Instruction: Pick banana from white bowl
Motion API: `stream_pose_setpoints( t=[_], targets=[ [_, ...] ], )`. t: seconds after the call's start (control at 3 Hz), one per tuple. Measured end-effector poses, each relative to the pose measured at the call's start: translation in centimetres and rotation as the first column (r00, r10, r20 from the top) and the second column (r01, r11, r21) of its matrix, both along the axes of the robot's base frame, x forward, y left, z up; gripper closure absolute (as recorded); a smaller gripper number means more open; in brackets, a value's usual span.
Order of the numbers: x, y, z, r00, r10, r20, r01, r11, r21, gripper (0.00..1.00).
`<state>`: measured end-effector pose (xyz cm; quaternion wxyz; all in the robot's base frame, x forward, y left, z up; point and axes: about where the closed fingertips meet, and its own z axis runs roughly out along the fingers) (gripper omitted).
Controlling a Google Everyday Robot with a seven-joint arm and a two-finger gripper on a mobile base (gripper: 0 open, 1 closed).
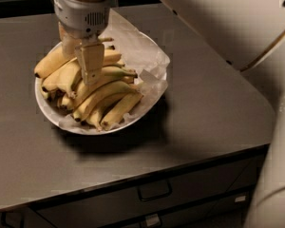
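Note:
The white bowl (pixel 147 113) is wide and shallow, lined with crumpled white paper (pixel 137 51). It sits on the dark counter at the left. It holds a pile of several ripe yellow bananas with dark tips. My gripper (pixel 80 69) hangs straight down from its grey-white wrist (pixel 83 11) over the left middle of the pile. It reaches down among the top bananas. One banana (pixel 61 77) lies right beside and under it, another banana (pixel 118 109) lies at the pile's front. Part of the pile's back is hidden behind the wrist.
The dark counter (pixel 213 103) runs to a front edge with drawers and handles (pixel 154 191) below. My large cream arm link (pixel 228 18) crosses the upper right, and another part of the arm (pixel 275 175) fills the right edge.

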<state>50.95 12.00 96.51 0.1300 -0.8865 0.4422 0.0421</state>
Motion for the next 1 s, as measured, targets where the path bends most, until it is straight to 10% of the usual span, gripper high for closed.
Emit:
stream_pose_setpoints(
  t=[1.0],
  targets=[
    [0.53, 0.21, -0.43, 0.9997, 0.012, -0.021, -0.012, 1.000, -0.019, 0.43]
  ],
)
